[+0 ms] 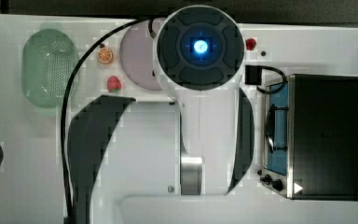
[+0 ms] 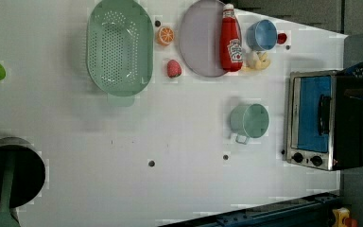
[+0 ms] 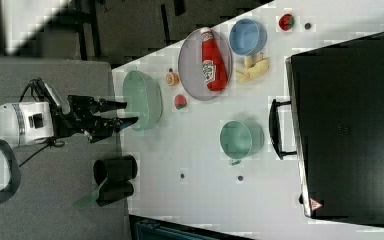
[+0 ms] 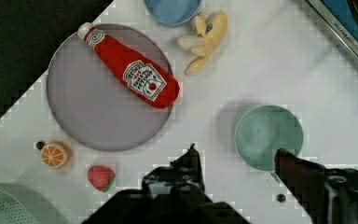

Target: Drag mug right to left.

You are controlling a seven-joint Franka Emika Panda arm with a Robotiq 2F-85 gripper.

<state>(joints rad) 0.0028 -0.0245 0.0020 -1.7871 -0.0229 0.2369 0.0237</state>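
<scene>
1 upright mug [image 2: 249, 120], handle toward the left view's bottom; hand [image 4: 235, 156] open, empty.

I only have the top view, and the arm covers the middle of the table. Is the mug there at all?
Observer: Yes. In the left view the green mug stands upright beside the toaster oven.
Operator: Is the gripper on it?
Observer: No. In the right view the gripper is high above the table, jaws open and empty.
Operator: Anything on the purple plate?
Observer: A ketchup bottle lies across the plate.
</scene>
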